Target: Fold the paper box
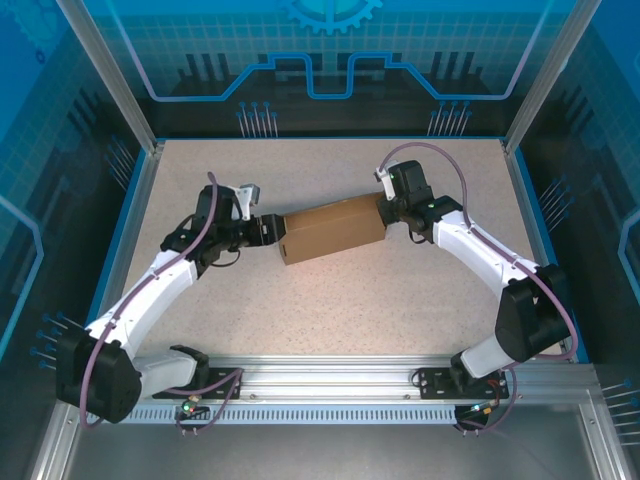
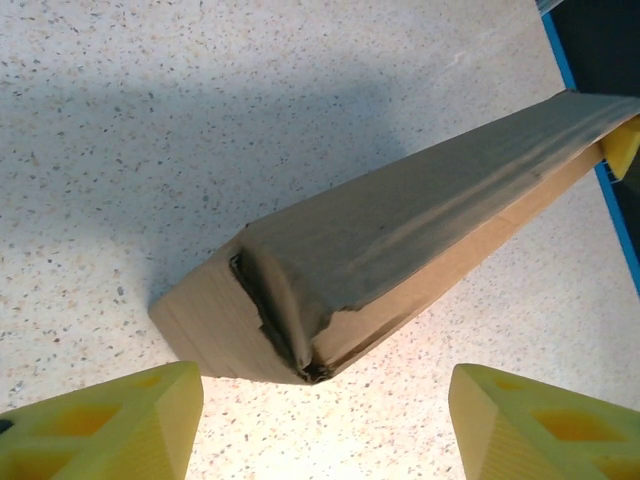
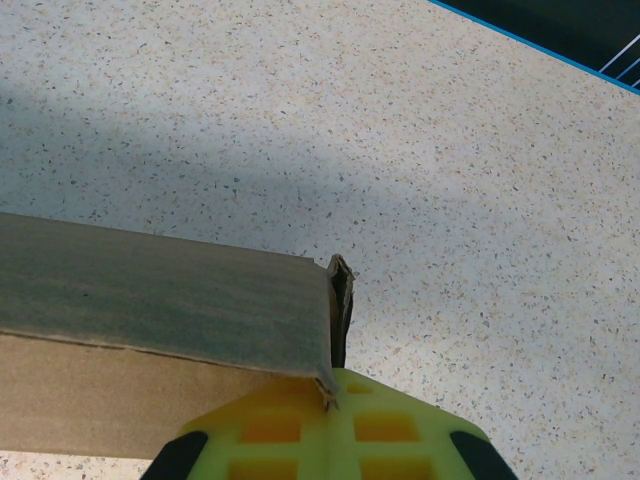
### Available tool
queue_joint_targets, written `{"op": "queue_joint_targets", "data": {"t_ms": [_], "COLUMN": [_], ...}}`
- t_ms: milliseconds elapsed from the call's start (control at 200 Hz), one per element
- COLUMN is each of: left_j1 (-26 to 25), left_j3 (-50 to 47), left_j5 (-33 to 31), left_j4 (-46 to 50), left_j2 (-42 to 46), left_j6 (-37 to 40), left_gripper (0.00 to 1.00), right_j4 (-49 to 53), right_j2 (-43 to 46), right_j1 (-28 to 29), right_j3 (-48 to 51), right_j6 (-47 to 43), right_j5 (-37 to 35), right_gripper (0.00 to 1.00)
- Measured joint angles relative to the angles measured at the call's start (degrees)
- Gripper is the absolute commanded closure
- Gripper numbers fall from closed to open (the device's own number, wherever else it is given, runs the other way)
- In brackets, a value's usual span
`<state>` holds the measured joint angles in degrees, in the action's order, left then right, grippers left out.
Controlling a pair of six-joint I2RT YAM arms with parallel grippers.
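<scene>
A plain brown corrugated-cardboard paper box, folded into a long closed shape, is lying near the middle of the speckled beige table. In the top view it is slanting, with its left end a little nearer the arms and its right end farther away. Whether its whole underside is resting on the table I cannot tell.

The left jaws are standing released at the paper box's left end. In the left wrist view the two yellow fingers are spread wide, one at each lower corner of the view. The box's end is sitting ahead of them and apart from both. That end is looking crumpled: its flap is buckling outward, and a dark gap is showing along the fold.

The right jaws are clenching at the opposite end. In the right wrist view the yellow fingers are pressing together, and the thin edge of the end flap is running down into the seam between them, so they appear to be grasping the paper box by that flap. One yellow tip of these fingers is also peeking out beside the box's far end in the left wrist view.

A grey metal rail is running along the near edge of the table, carrying both arm bases.
</scene>
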<state>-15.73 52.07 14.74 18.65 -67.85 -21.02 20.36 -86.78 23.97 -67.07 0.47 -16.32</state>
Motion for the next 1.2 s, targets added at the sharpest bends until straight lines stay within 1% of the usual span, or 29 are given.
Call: {"op": "queue_joint_targets", "data": {"t_ms": [145,370,515,725,850,985,1080,1200], "left_j1": [1.29,2.4,2.4,2.38,2.38,2.38,2.38,2.38], "left_j3": [1.33,3.48,2.86,-2.1,-4.37,-5.68,-6.16,-6.6], "left_j5": [0.35,0.33,0.35,2.03,3.13,3.17,3.15,3.17], "left_j4": [-1.79,-5.25,-6.25,-10.99,-14.43,-16.5,-17.53,-18.14], "left_j2": [-0.96,-6.21,-7.85,-7.85,-7.85,-7.85,-7.85,-7.85], "left_j6": [-2.56,-5.7,-6.56,-8.02,-9.09,-9.16,-9.16,-9.16], "left_gripper": [0.3,0.31,0.35,0.43,0.46,0.48,0.48,0.48], "right_j4": [0.0,0.02,0.02,0.02,0.24,2.78,6.34,9.33], "right_j2": [0.0,0.0,0.0,0.0,0.07,1.38,3.21,5.9], "right_j1": [0.0,0.0,0.0,0.0,0.0,-0.22,-0.68,-1.81], "right_j3": [0.0,0.0,0.0,0.0,0.0,-0.13,-0.76,-2.4], "right_j6": [0.0,0.0,0.02,0.02,0.15,-0.2,-0.31,0.28], "right_j5": [0.0,0.0,0.02,0.11,0.28,0.76,3.74,9.14], "right_gripper": [0.99,0.98,0.98,0.94,0.85,0.68,0.57,0.46]}}
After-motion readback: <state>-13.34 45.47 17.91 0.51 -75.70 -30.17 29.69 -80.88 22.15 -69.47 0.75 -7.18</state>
